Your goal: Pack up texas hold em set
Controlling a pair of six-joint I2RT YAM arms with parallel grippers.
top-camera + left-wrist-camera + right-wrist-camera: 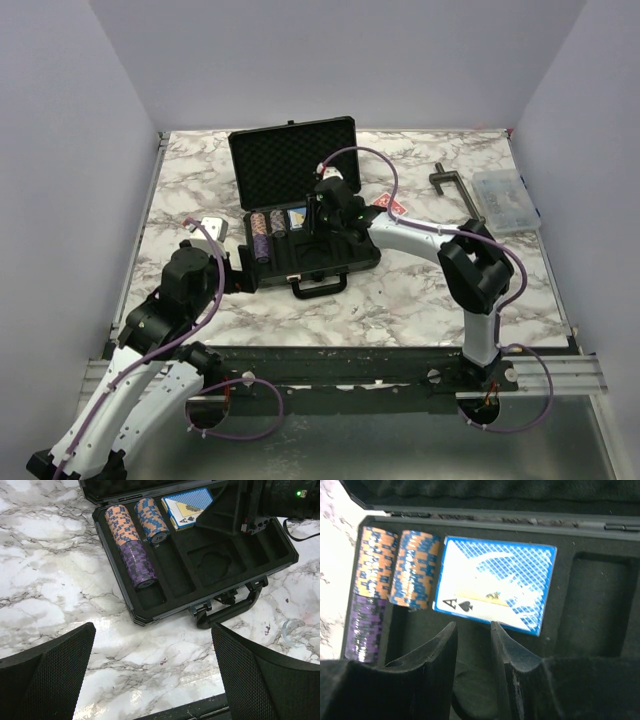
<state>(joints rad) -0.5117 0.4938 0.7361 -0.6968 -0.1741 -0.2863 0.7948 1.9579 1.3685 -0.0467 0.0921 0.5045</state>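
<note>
The black case (345, 135) lies open mid-table, lid up, handle (230, 612) toward me. Its tray (286, 555) holds three chip stacks: orange (120, 524), blue-and-orange (151, 519) and purple (137, 562). The blue deck (500, 587) lies flat in a slot beside them. A red deck (392, 207) sits on the table right of the case. My right gripper (472, 626) hovers over the tray at the blue deck's near edge, jaws a narrow gap apart with nothing between. My left gripper (152, 630) hangs wide open over bare marble, front-left of the case.
A dark T-shaped tool (455, 185) and a clear compartment box (505, 198) lie at the back right. An empty card slot (597, 600) sits in front of the blue deck. The table's near edge (200, 710) runs closer to me than my left fingers (50, 675).
</note>
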